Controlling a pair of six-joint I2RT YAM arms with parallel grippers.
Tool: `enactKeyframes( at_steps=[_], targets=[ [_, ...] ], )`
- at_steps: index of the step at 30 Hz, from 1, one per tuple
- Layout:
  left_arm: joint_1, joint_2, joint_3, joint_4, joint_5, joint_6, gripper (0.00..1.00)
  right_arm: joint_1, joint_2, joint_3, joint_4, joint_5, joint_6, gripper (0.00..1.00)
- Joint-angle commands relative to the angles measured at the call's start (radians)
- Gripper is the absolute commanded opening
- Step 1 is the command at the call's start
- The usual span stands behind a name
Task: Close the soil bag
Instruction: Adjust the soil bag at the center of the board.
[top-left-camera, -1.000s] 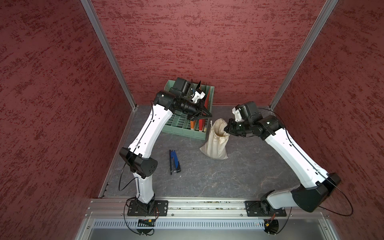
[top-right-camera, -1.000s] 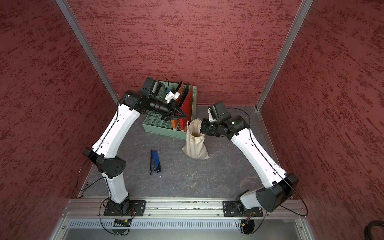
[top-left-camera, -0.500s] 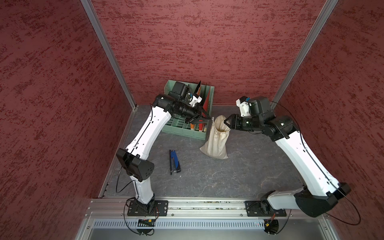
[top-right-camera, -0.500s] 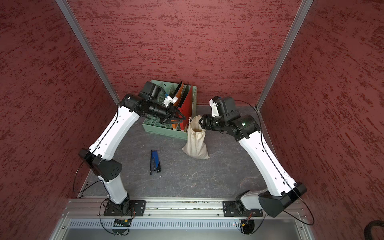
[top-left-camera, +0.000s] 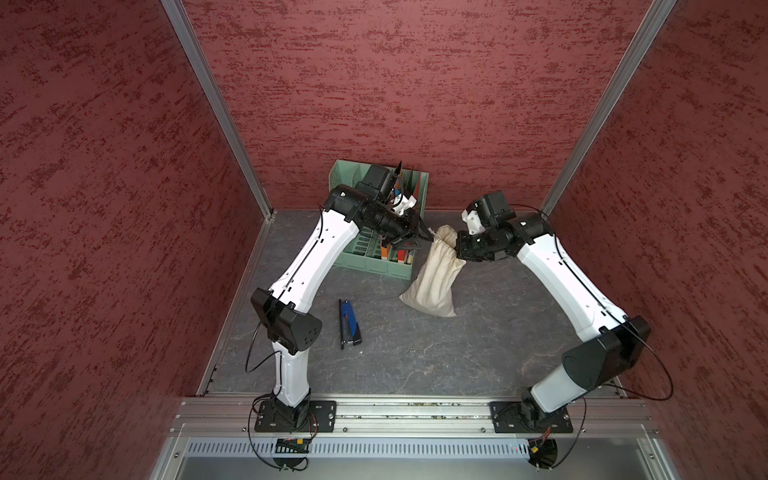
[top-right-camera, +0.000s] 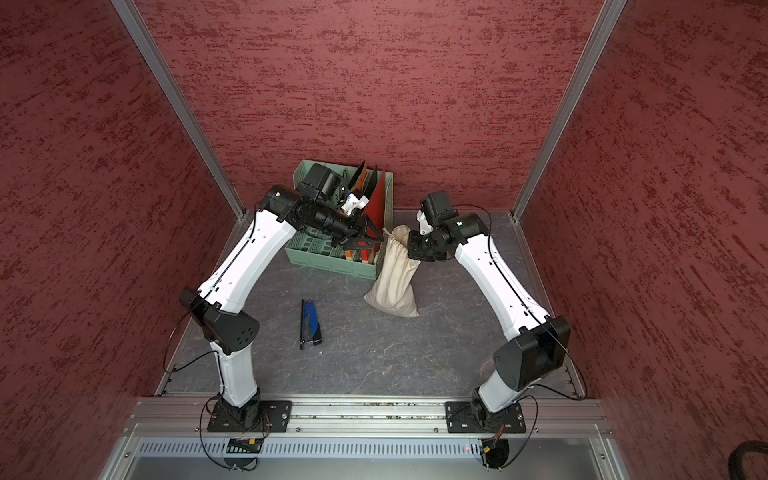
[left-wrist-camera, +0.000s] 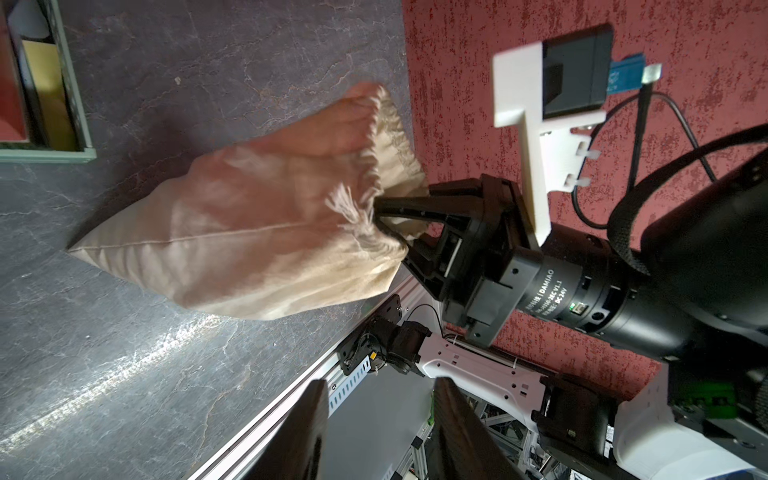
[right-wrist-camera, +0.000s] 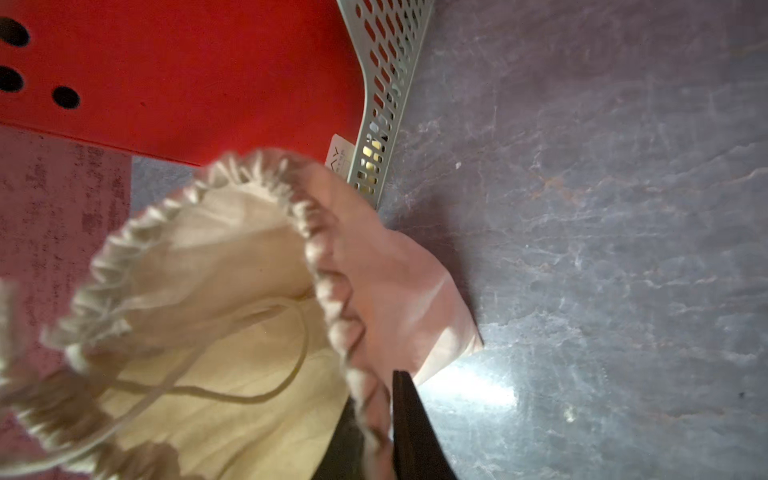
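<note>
The soil bag (top-left-camera: 432, 278) leaned on the grey table (top-left-camera: 415, 357), just beside the end of the green tray (top-left-camera: 370, 266) nearer the right arm. Its bulging bottom rested on the table forward of the tray, and its gathered neck was raised level with the tray's front wall.

The right gripper (left-wrist-camera: 380, 212) was closed on the neck from the side away from the tray. It seemed to pinch the puckered hem by the frayed cord end, though cloth hid the fingertips. In the right wrist view the bag's (right-wrist-camera: 216, 332) mouth gaped partly open, with a thin cord (right-wrist-camera: 266, 395) looped inside.

The left gripper (top-left-camera: 424, 241) hung over the tray's front corner, next to the neck. Its jaws were parted with nothing between them.

A blue stapler (top-left-camera: 349, 322) lay forward of the tray, well apart from the bag.
</note>
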Motion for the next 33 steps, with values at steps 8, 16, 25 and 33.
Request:
enactKeyframes(
  at_steps=[8, 16, 25, 33],
  targets=[
    [-0.042, 0.107, 0.158, -0.096, -0.057, 0.002, 0.50, 0.004, -0.212, -0.094, 0.063, -0.073, 0.111, 0.08],
    [-0.063, 0.182, 0.216, -0.171, -0.076, 0.042, 0.50, 0.024, -0.294, -0.162, 0.085, -0.076, 0.176, 0.07],
    [-0.078, 0.196, 0.232, -0.173, -0.055, 0.075, 0.54, 0.039, -0.334, -0.205, 0.092, -0.071, 0.205, 0.07],
    [0.007, 0.184, 0.310, -0.111, 0.040, 0.105, 0.61, 0.042, -0.304, -0.087, 0.028, -0.035, 0.093, 0.05]
  ],
)
